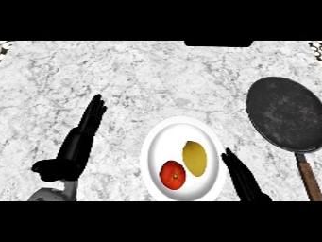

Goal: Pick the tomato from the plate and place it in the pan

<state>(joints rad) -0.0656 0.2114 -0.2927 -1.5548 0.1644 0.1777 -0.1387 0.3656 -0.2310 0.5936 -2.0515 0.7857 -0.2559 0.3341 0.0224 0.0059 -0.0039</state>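
Cut off: we see the right hand (241,177) only in part; it enters at the worktop's near edge and its palm and wrist run out of view below.
Cut off too: the left forearm shows only as a grey stub at the near edge, under the left hand (72,151).
Cut off again: the wooden handle of the pan (287,113) runs to the near edge, and we cannot see its end.
Hard to make out: a dark flat shape (217,43) sits at the far edge of the worktop (135,80); we cannot tell what it is.
Hard to make out as well: patterned patches show at the far left and far right corners, past the marble.
Plate: a white plate (157,146) lies near the middle of the near edge, its lower rim close to that edge.
In the plate: the tomato (173,174), red, lies in the plate's near half; a yellow fruit (195,158) lies just beside it on the far right side, and we cannot tell whether they touch.
Pan: dark and round, it lies towards the right edge of the worktop, well apart from the plate, and we see nothing in it.
Right hand: its fingers are straight and together, just beside the plate's right rim, and it holds nothing.
Left hand: it rests left of the plate, fingers straight and pointing to the far edge, thumb out to the left, holding nothing.
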